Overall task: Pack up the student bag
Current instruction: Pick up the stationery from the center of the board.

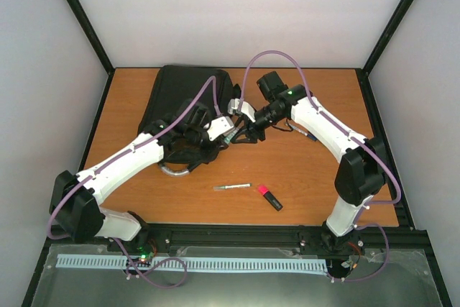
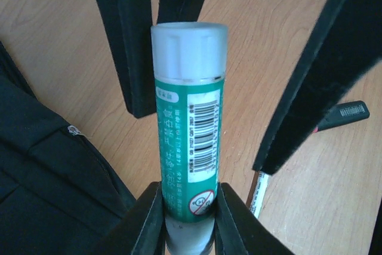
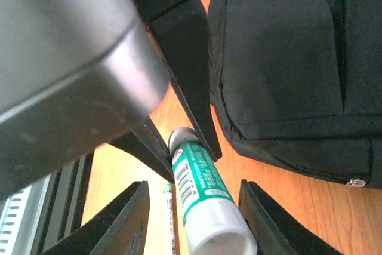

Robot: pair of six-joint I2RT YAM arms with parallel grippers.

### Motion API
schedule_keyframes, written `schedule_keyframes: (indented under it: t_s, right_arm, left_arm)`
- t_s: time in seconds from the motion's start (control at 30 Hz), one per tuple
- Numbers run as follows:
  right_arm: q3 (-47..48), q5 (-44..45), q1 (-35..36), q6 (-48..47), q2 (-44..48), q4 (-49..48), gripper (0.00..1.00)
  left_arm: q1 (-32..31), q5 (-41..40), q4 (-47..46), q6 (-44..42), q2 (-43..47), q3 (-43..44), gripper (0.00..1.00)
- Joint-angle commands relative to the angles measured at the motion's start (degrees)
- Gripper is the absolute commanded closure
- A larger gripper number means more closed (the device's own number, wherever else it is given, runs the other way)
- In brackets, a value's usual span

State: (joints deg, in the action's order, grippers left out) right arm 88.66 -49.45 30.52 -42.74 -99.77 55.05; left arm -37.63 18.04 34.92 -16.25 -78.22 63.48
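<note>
The student bag [image 1: 185, 95] is a black backpack lying flat at the back left of the table, its side also showing in the right wrist view [image 3: 286, 58]. My left gripper [image 2: 188, 207] is shut on the base of a green glue stick [image 2: 190, 129] with a frosted white cap, held just off the bag's right edge. My right gripper [image 3: 194, 207] faces it head-on. Its jaws are open and stand on either side of the glue stick's [image 3: 203, 201] cap end, with a gap on each side. The right fingers [image 2: 128, 46] flank the cap in the left wrist view.
A silver pen [image 1: 232, 187] and a red-and-black marker [image 1: 269, 197] lie on the wood in front of the arms. Another pen [image 1: 305, 133] lies by the right arm. The bag's grey loop handle [image 1: 175, 170] sticks out toward the near edge.
</note>
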Motion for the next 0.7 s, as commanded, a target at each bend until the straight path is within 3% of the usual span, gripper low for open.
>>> schedule_keyframes:
  t_s: [0.0, 0.1, 0.27, 0.33, 0.47, 0.67]
  right_arm:
    - [0.7, -2.2, 0.0, 0.2, 0.9, -0.2, 0.59]
    - [0.5, -2.6, -0.1, 0.3, 0.8, -0.4, 0.71]
    - [0.1, -2.2, -1.0, 1.0, 1.7, -0.8, 0.84]
    - [-0.4, -1.1, -1.8, 1.1, 2.7, -1.0, 0.87]
    - [-3.3, 3.0, -3.9, 1.3, 5.8, -2.0, 0.9]
    - [-9.5, 7.8, -5.6, -0.1, 10.8, -3.0, 0.9]
  left_arm:
    - [0.2, 0.3, -3.2, 1.1, 1.2, 0.3, 0.99]
    - [0.2, -0.4, -4.4, 1.7, 0.8, 0.2, 0.94]
    - [0.4, -2.9, -4.5, 2.5, -0.8, 1.1, 0.58]
    - [0.9, -4.3, -3.3, 1.7, -0.8, 1.9, 0.5]
    - [4.2, -6.5, -1.2, 0.0, 0.7, 3.7, 0.44]
    - [15.6, -8.7, 2.1, 2.1, 0.6, 7.5, 0.31]
